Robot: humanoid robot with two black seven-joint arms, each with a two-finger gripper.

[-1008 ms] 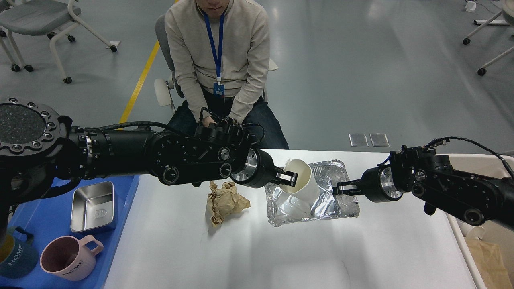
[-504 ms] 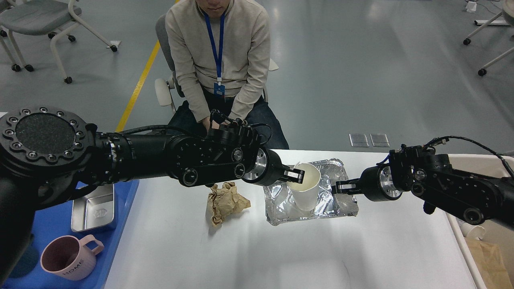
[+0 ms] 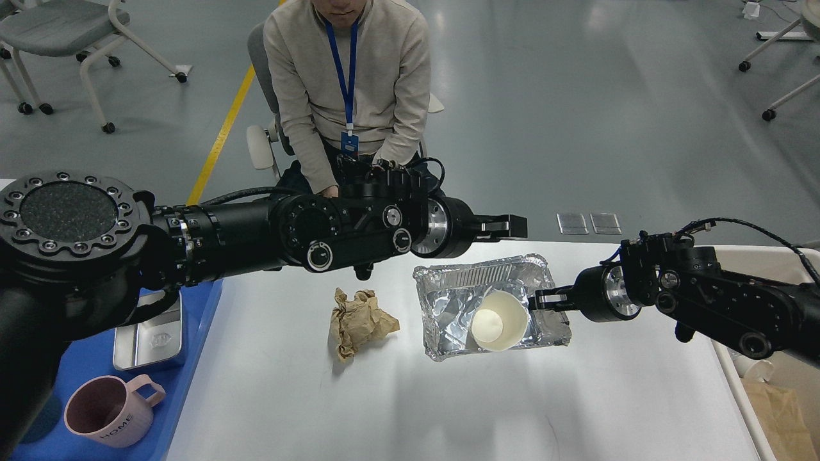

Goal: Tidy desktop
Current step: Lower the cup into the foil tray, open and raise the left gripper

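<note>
The white desktop (image 3: 448, 397) fills the middle of the view, and a crumpled foil tray (image 3: 448, 294) sits toward its far edge with a white paper cup (image 3: 498, 322) standing in it, mouth up. The left gripper (image 3: 512, 226) hangs above the table's far edge, carrying nothing; seen side-on, I cannot tell if its fingers are apart. The right gripper (image 3: 543, 299) hovers closed over the foil tray's right side, right beside the cup. A wad of brown paper (image 3: 359, 320) lies left of the tray. On the blue tray (image 3: 77, 358) at far left rest a steel dish (image 3: 150, 336) and a pink mug (image 3: 109, 410).
</note>
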